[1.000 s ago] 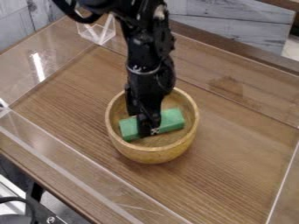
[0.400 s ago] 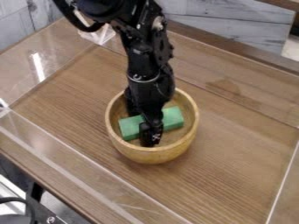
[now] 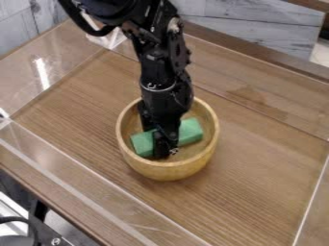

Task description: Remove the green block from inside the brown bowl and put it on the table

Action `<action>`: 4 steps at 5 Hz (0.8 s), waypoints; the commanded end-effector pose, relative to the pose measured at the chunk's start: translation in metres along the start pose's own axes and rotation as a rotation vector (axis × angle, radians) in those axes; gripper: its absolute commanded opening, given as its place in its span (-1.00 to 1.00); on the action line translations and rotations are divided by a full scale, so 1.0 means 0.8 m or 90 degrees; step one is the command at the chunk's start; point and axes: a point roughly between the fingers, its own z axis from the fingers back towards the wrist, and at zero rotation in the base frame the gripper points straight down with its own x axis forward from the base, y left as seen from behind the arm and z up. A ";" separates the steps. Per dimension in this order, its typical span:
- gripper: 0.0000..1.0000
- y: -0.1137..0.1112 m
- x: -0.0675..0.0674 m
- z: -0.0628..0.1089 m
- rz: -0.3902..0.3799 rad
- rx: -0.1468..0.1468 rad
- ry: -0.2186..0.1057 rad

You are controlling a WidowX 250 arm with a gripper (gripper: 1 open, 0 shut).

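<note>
Green block (image 3: 190, 132) lies inside the brown bowl (image 3: 168, 169), which stands on the bench (image 3: 257, 163). Black gripper (image 3: 164, 146) reaches down into the bowl, fingers apart on either side of the block; a firm grip cannot be confirmed.

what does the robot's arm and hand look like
The arm is black and bulky, with jointed, blocky segments and small pale spots on it; a dark cable loops at its upper left. The hand is black too, with narrow fingers. No markings are readable.
</note>
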 end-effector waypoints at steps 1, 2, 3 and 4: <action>-1.00 0.000 -0.001 0.007 0.016 -0.009 -0.003; -1.00 -0.005 -0.003 0.010 0.027 -0.026 0.003; -1.00 -0.010 -0.006 0.013 0.037 -0.043 0.009; -1.00 -0.014 -0.009 0.016 0.047 -0.059 0.017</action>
